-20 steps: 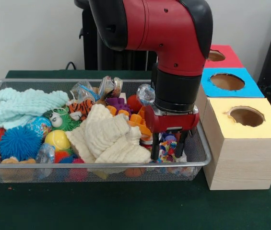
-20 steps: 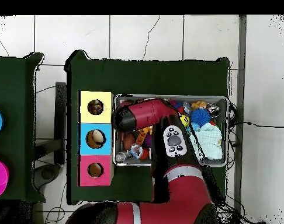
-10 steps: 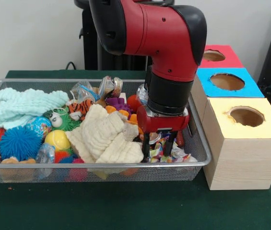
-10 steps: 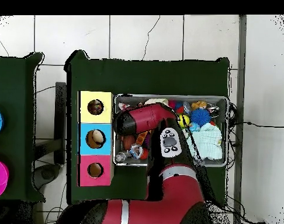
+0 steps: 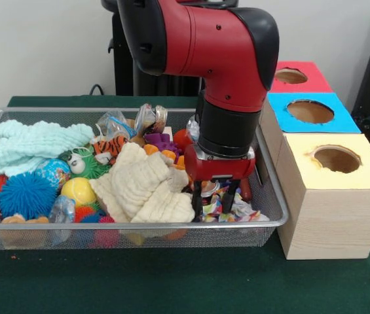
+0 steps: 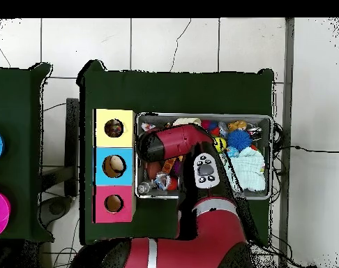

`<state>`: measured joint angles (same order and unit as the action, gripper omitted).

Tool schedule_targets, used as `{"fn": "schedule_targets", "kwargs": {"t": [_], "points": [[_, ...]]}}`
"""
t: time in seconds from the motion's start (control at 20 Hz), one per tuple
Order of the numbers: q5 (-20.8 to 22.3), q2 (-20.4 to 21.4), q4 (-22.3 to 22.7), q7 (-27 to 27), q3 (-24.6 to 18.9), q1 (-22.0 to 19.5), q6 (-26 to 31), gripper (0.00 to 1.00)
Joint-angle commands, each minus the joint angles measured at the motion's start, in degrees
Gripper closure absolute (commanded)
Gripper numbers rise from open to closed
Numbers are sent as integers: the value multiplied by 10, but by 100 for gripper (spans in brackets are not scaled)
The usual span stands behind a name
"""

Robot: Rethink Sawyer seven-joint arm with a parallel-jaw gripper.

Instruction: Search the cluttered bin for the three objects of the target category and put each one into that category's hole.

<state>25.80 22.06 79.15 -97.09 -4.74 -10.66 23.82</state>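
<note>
1. Front view: my claw [image 5: 214, 201] is down inside the bin [image 5: 132, 226], at the end nearest the boxes. Its dark fingers [image 5: 197, 203] stand apart around a printed bundle [image 5: 227, 209] lying against the bin's near rim. I judge they are on the fabric, but I cannot tell whether the grip is firm.
2. Same view: the cream cloth [image 5: 147, 186] lies just beside the claw, touching the bundle's side. The mint cloth [image 5: 33, 142] is well apart, at the bin's other end.
3. Same view: the yellow hole [image 5: 336, 158] is in the closest box, at the surface's near corner beside the bin. I see nothing in it from here.
4. Overhead view: the arm [image 6: 176, 143] covers the bin's end next to the boxes, so claw and most of the bundle are hidden. The yellow hole [image 6: 114, 128] shows something dark inside; I cannot tell what.
5. Progress, as I judge it: one bundle is about to be grasped, not yet lifted. I see no other bundles, so two are probably buried and need searching out.
</note>
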Motion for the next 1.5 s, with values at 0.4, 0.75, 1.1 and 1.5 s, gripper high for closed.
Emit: {"fn": "schedule_targets", "kwargs": {"t": [0.4, 0.75, 1.1, 1.5], "points": [[-28, -29, 38, -64, -40, -35, -29, 100], [-32, -35, 29, -61, -43, -37, -24, 100], [-45, 51, 56, -39, -53, -38, 21, 100], [-88, 115, 66, -7, -68, -45, 110, 100]]}}
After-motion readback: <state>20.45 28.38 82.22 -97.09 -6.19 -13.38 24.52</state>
